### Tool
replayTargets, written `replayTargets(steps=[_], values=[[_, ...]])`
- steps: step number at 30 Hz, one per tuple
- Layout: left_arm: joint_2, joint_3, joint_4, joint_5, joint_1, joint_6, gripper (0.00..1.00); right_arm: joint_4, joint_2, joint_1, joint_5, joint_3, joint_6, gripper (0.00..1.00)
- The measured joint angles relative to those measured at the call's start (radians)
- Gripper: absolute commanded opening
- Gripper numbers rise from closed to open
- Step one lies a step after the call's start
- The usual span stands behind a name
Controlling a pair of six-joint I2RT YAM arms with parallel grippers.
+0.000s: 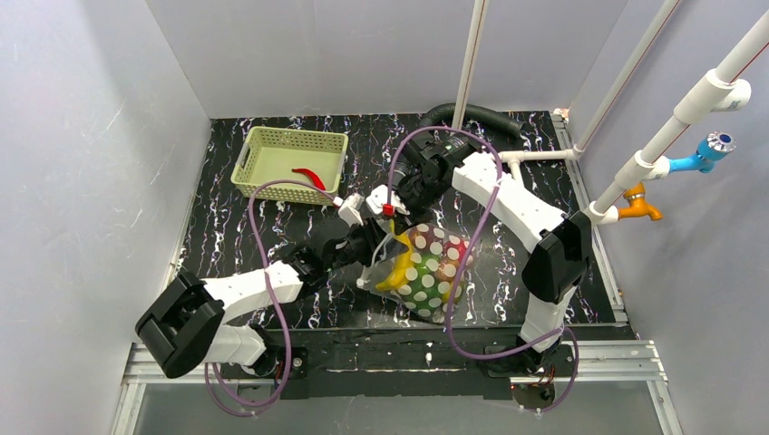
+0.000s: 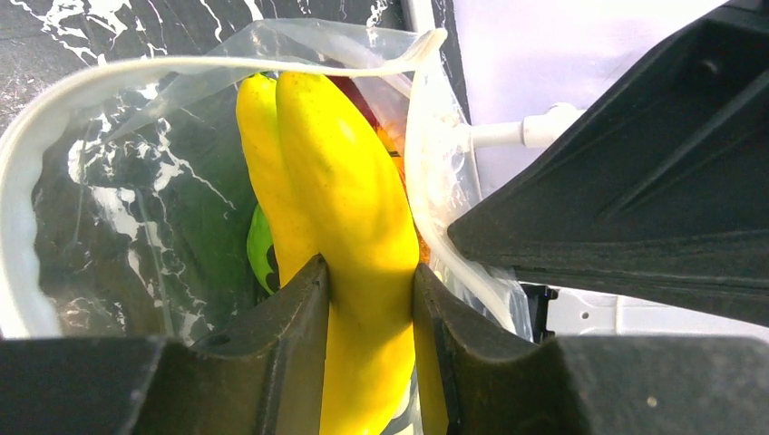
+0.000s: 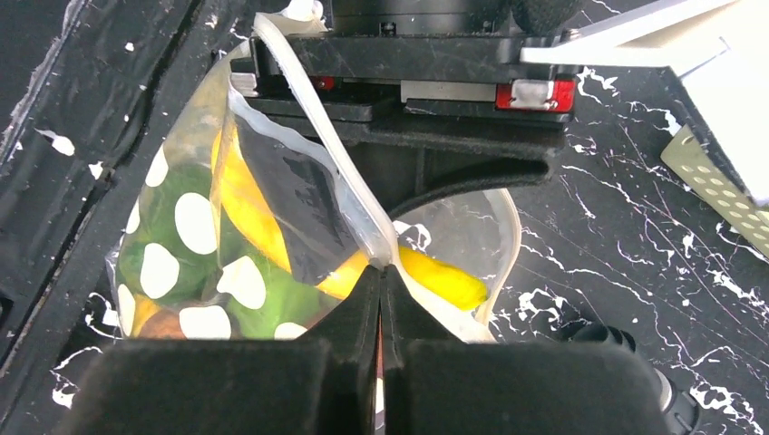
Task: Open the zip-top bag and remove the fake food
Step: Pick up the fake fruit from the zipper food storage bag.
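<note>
The left arm lies low across the worktop (image 1: 218,245) from its near-left base, forearm angled far and right, its wrist at the mouth of the zip-top bag (image 1: 431,267); the left fingers (image 2: 370,276) reach in through the mouth and are closed narrowly around the yellow banana (image 2: 345,181), one finger pressed to each side of it; the right arm rises from its near-right base, folds at the elbow and comes back over the far side, its wrist tipped down toward the same mouth; the right fingers (image 3: 381,281) are pinched together on the white zip strip of the bag's edge, holding that lip up; the bag sits near the middle of the worktop between the two wrists, its spotted body bulging to the near right with the rest of the fake food, a green piece (image 3: 281,299) among it; the banana's tip pokes out past the rim; a red chili (image 1: 308,174) lies in the pale green basket (image 1: 249,163) at the far left, well apart from the bag; bare worktop lies between bag and basket; grey walls close in the left, far and right edges.
</note>
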Motion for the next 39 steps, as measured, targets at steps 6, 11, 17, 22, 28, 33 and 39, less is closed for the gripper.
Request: replayTargets(steps=[6, 11, 17, 22, 28, 33, 39], values=[[-0.094, -0.032, -0.026, -0.038, 0.000, -0.012, 0.00, -0.002, -0.053, -0.006, -0.030, -0.030, 0.002, 0.01], [-0.185, -0.088, -0.015, -0.072, 0.002, -0.023, 0.00, 0.022, -0.153, -0.025, -0.054, -0.087, 0.012, 0.01], [-0.235, -0.151, 0.031, -0.072, 0.003, -0.001, 0.00, 0.076, -0.210, -0.063, -0.054, -0.180, 0.047, 0.01], [-0.233, -0.148, 0.072, -0.018, 0.006, 0.071, 0.00, 0.128, -0.210, -0.072, -0.053, -0.223, 0.101, 0.01], [-0.136, -0.079, 0.090, 0.094, 0.008, 0.126, 0.00, 0.203, -0.211, -0.074, -0.074, -0.224, 0.200, 0.01], [-0.037, -0.051, 0.138, 0.182, 0.011, 0.126, 0.00, 0.242, -0.211, -0.079, -0.068, -0.221, 0.269, 0.01], [-0.070, -0.051, 0.130, 0.216, 0.013, 0.159, 0.00, 0.282, -0.214, -0.112, -0.051, -0.230, 0.305, 0.01]])
